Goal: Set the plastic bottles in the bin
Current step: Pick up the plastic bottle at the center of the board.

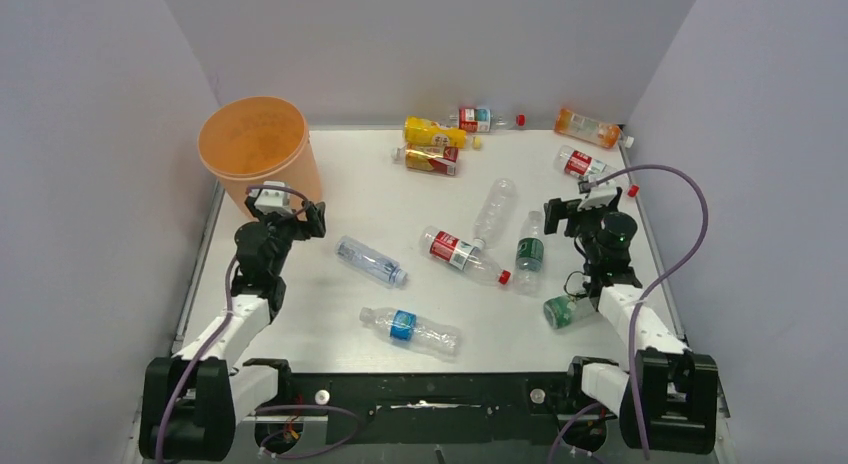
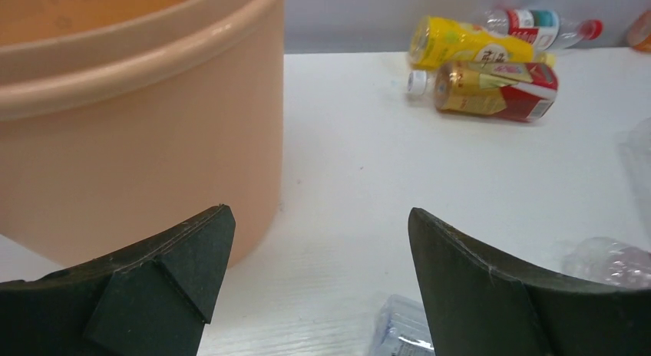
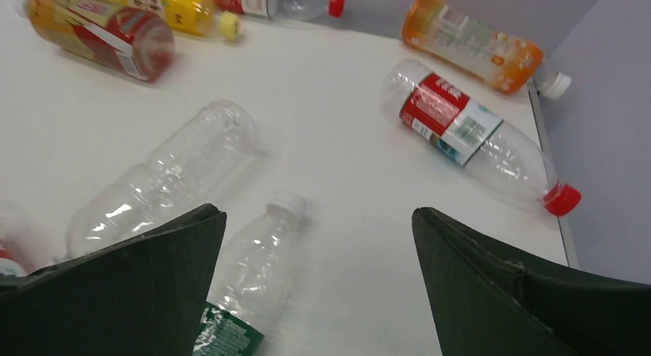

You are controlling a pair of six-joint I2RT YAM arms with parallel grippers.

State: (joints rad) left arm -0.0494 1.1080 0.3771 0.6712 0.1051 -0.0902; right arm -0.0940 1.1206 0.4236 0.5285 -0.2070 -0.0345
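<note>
The peach-orange bin stands at the table's far left and fills the left of the left wrist view. Several plastic bottles lie about the table. My left gripper hangs open and empty just right of the bin's base, with a clear bottle below its right finger. My right gripper is open and empty above a green-labelled bottle. A red-labelled bottle and an orange one lie beyond it.
A yellow bottle, a red-and-gold one and a red-capped one lie by the back wall. A clear bottle, a red-labelled one, a blue-labelled one and a green one lie nearer. Grey walls enclose the table.
</note>
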